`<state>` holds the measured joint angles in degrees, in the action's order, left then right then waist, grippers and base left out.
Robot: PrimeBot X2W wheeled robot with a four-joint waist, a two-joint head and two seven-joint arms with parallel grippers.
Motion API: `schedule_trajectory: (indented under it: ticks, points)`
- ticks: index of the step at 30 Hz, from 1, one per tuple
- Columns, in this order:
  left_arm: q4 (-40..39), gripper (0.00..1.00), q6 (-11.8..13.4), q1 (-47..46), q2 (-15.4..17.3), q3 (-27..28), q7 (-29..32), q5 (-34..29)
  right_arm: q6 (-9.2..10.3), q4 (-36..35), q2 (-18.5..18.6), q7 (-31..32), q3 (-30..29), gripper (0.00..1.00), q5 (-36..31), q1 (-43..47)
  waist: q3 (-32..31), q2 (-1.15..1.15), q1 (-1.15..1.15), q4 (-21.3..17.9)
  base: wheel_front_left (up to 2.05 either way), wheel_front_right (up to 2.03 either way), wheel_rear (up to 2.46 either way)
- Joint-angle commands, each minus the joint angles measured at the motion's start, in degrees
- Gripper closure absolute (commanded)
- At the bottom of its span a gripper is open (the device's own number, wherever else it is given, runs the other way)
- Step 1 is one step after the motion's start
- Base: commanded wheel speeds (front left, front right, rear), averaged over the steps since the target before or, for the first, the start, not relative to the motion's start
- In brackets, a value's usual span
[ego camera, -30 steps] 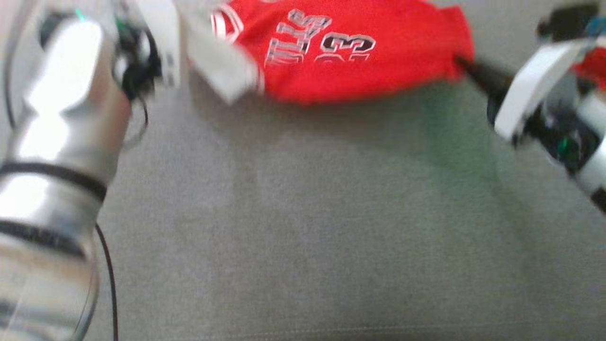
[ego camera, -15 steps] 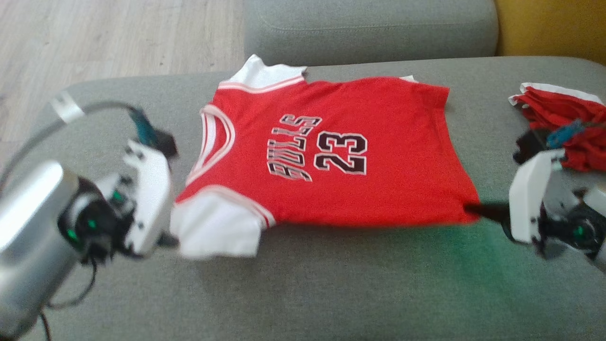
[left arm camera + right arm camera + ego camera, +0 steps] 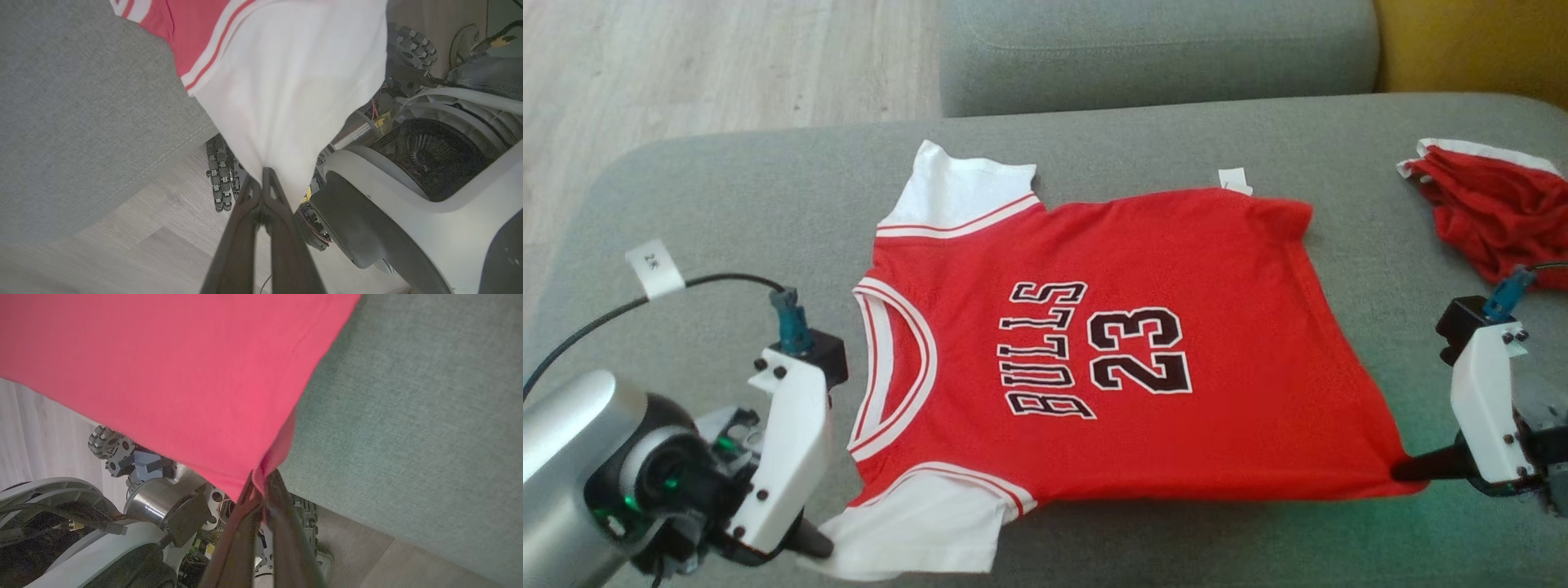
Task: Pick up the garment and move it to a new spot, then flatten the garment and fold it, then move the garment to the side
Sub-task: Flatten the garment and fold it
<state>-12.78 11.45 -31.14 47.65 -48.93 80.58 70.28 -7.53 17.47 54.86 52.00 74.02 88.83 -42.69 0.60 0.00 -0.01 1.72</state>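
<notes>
- A red short-sleeved basketball jersey (image 3: 1111, 343) with white sleeves and black "BULLS 23" lettering lies spread front-up in the middle of the grey fabric sofa seat (image 3: 1094, 135). In the head view its neck points to 9 o'clock and its hem to 3 o'clock.
- The left gripper (image 3: 817, 549), at 7 o'clock in the head view, has its two dark fingers pinched tight on the edge of the near white sleeve. In the left wrist view the white cloth fans up from the closed tips.
- The right gripper (image 3: 1401, 471), at 4 o'clock, is clamped narrow on the jersey's near hem corner. The right wrist view shows red cloth nipped between its fingers.
- In both wrist views the seat's stitched front edge, the pale wooden floor (image 3: 135, 245) and the robot's wheeled base show behind the held cloth.
- A crumpled red cloth with white trim (image 3: 1494, 212) lies on the seat at 2 o'clock, apart from the jersey.
- A small white label (image 3: 1235, 180) sticks out at the jersey's far hem, toward 1 o'clock.
</notes>
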Motion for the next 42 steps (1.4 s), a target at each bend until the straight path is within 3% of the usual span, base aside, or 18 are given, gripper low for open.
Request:
schedule_trajectory:
  ticks: [1, 6, 15, 24, 33, 39, 40, 41, 42]
  points:
    - [-1.8, 1.00, 0.7, -3.1, 2.7, 4.8, 0.1, 0.3, 0.04, -0.6, 2.7, 0.4, -1.3, 1.00, 0.5, -0.8, 0.8, 0.00, 0.01, -0.5, 0.00, 0.00, 0.00]
    - [-0.3, 1.00, 1.6, -6.0, 1.2, 6.0, -0.2, -0.1, 0.04, 1.2, 1.1, 0.0, -3.6, 1.00, 2.9, -3.0, 3.2, 0.00, 0.01, -1.0, 0.00, 0.00, 0.00]
    - [11.4, 1.00, 1.2, -15.8, -6.0, 6.3, -1.9, -4.0, 0.04, 9.9, -6.2, -0.2, -6.4, 1.00, 4.8, -9.6, 7.9, 0.00, 0.01, -2.3, 0.00, 0.00, 0.00]
    - [23.6, 1.00, -0.2, -20.8, -13.0, 6.9, -7.7, -6.2, 0.04, 18.3, -11.5, -1.1, -6.9, 1.00, 5.3, -12.2, 10.0, 0.00, 0.01, -2.7, 0.00, 0.00, 0.00]
    - [33.7, 1.00, -1.4, -24.2, -14.9, 5.8, -10.3, -9.3, 0.04, 28.9, -16.3, -1.5, -6.8, 1.00, 5.0, -14.8, 11.3, 0.00, 0.01, -3.6, 0.00, 0.00, 0.00]
    - [36.9, 1.00, -2.3, -24.5, -16.2, 6.2, -12.1, -9.1, 0.04, 30.4, -18.7, -2.5, -7.5, 1.00, 5.5, -15.5, 11.2, 0.00, 0.01, -4.0, 0.00, 0.00, 0.00]
    - [37.5, 1.00, -2.4, -24.4, -16.6, 6.2, -12.6, -9.0, 0.04, 30.4, -19.0, -3.1, -7.6, 0.80, 5.4, -15.6, 11.2, 0.00, 0.01, -4.0, 0.00, 0.00, 0.00]
    - [38.0, 1.00, -2.5, -24.4, -17.1, 6.5, -13.7, -9.1, 0.04, 30.5, -19.4, -3.6, -7.8, 0.51, 5.3, -15.7, 11.2, 0.00, 0.01, -4.1, 0.00, 0.00, 0.00]
    - [38.7, 0.83, -2.6, -24.4, -17.6, 6.8, -15.0, -9.1, 0.04, 30.6, -19.8, -4.2, -7.9, 0.00, 5.3, -15.9, 11.2, 0.00, 0.01, -4.2, 0.00, 0.00, 0.00]
